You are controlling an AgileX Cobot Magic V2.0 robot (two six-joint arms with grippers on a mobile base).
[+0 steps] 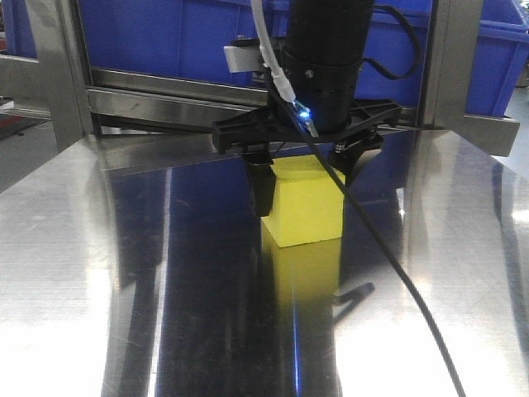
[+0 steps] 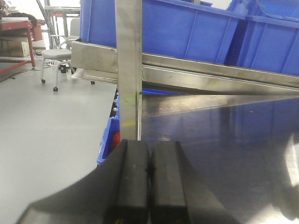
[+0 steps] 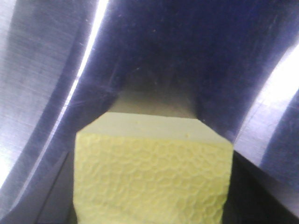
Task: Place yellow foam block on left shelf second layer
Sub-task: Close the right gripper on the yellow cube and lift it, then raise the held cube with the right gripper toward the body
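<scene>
Left hand (image 2: 149,161) closed tight, nothing held. Yellow foam block (image 1: 306,217) set on steel shelf (image 1: 124,314), centre, gripped at 3 and 9 o'clock by right hand (image 1: 307,194). Blue bins (image 1: 165,33) at 12 o'clock. Risk: block dragged or tipped if hand lifted before being opened.

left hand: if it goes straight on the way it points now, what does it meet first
Most likely the upright steel post, which stands almost dead ahead of the shut left hand. Depth is unclear, so it could slip just past the post's right edge toward the rail behind.
</scene>
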